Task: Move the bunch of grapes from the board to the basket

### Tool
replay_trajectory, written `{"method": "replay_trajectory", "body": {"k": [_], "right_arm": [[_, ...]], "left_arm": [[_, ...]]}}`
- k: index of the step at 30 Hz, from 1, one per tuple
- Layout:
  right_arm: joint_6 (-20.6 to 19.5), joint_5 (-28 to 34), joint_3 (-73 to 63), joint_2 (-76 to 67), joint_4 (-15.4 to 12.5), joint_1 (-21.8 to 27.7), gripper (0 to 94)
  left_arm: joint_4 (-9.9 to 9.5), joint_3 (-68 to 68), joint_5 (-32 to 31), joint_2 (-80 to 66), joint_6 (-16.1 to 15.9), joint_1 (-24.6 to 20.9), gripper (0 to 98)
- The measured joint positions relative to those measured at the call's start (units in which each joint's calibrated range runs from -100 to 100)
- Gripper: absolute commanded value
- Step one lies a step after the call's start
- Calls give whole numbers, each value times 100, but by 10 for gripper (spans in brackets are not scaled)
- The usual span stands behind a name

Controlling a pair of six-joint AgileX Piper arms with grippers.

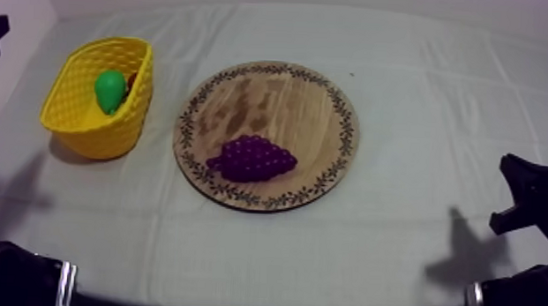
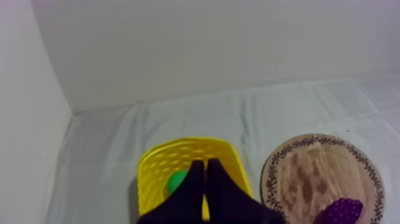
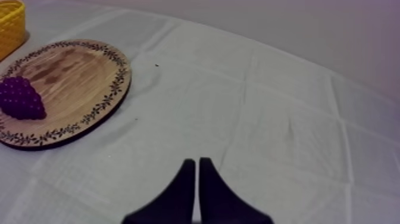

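At the left our yellow basket stands with a pear inside, and our left gripper, fingers pressed together on nothing, points toward it. The bunch of grapes lies on the near part of the wooden board, mid-table, well apart from the basket. At the right our right gripper is likewise pressed together, above bare cloth. We judge the reaching arm should spread its fingers first, descend over the bunch's thick middle, then lift clear of the basket's rim.
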Motion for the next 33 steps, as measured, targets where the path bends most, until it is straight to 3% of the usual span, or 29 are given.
{"method": "replay_trajectory", "body": {"k": [8, 15, 20, 28, 33], "right_arm": [[0, 0, 0, 0, 0, 0, 4], [0, 0, 0, 0, 0, 0, 4], [0, 0, 0, 0, 0, 0, 4], [0, 0, 0, 0, 0, 0, 4], [0, 0, 0, 0, 0, 0, 4]], "left_arm": [[233, -1140, 505, 887, -190, 313, 0], [250, -2308, 1145, 1835, -448, 618, 0], [229, -3048, 1384, 2568, -663, 832, 0], [-8, -3822, 1616, 3535, -811, 1293, 0], [-57, -4015, 1850, 3970, -918, 1591, 0]]}}
